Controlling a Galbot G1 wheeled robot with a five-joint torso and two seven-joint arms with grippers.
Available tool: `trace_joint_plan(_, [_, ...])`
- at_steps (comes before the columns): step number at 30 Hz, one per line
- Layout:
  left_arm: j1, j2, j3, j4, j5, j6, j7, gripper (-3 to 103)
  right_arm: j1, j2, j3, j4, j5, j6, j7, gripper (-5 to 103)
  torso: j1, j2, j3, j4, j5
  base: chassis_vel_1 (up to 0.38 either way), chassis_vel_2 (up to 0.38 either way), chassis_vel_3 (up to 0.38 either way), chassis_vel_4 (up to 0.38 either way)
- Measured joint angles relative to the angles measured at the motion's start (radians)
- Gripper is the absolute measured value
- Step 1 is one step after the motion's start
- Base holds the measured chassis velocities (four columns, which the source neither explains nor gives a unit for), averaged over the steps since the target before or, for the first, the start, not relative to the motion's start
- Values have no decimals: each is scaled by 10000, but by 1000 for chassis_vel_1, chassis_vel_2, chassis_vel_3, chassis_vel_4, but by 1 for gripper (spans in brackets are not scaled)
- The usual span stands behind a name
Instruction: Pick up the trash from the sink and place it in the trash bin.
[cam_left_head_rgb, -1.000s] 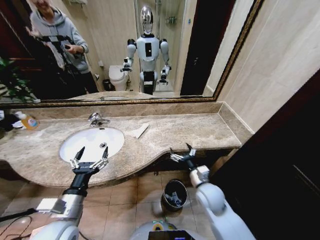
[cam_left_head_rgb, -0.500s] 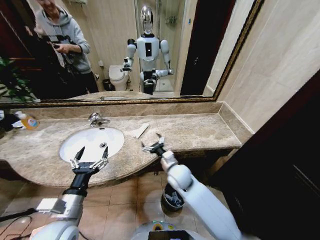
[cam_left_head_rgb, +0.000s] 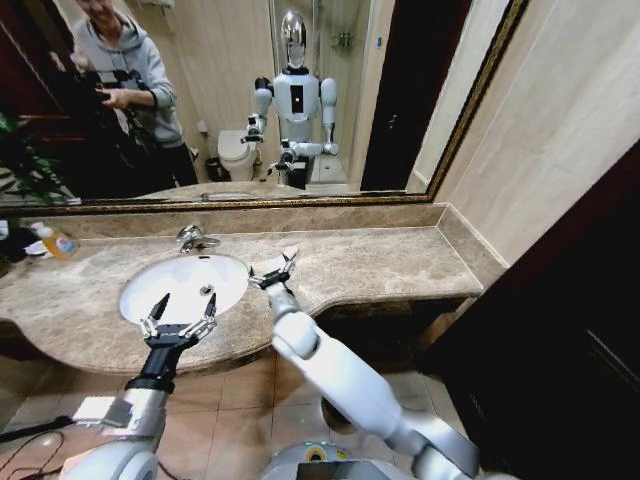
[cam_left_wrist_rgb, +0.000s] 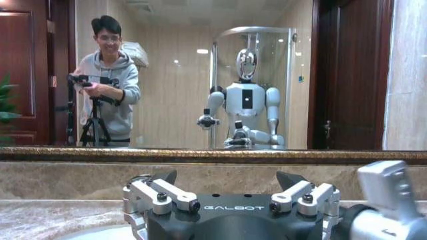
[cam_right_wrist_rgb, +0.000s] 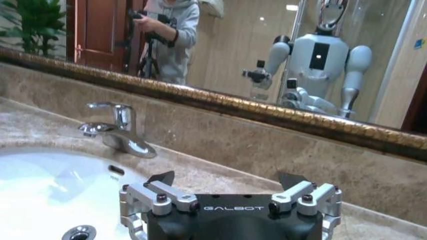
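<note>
Where sink (cam_left_head_rgb: 150, 285) curves, right tool (cam_left_head_rgb: 274, 268) above rim

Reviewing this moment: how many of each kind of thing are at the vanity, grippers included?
Robot grippers, fingers open: 2, left gripper, right gripper
White oval sink basin: 1
Chrome faucet: 1
Chrome drain plug: 1
Yellow-orange soap bottle: 1
Total: 6

**Sink left of centre, claws at its near and right edges**

The sink (cam_left_head_rgb: 183, 285) sits in the bench (cam_left_head_rgb: 380, 262), faucet (cam_left_head_rgb: 192, 238) behind it under the mirror (cam_left_head_rgb: 250, 100). The left claw (cam_left_head_rgb: 178, 316) hangs over the sink's near rim. The right claw (cam_left_head_rgb: 272, 267) is over the bench just right of the sink. A bottle (cam_left_head_rgb: 58, 243) stands far left.
</note>
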Motion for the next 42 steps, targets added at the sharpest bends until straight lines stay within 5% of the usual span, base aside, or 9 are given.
trace_joint_plan(9, [0,0,0,0,0,0,0,100,19,116,496,-2274,-1515,1086,-167,100,0,0,0,-1,2,0,0,0,0])
trace_joint_plan(20, [0,0,0,0,0,0,0,100,202,90,797,-3229,-1394,1474,-92,96,0,0,0,-1,2,0,0,0,0])
trace_joint_plan(42, [0,0,0,0,0,0,-1,100,206,74,971,-2927,-1035,1757,-392,15,0,0,0,-1,2,0,0,0,0])
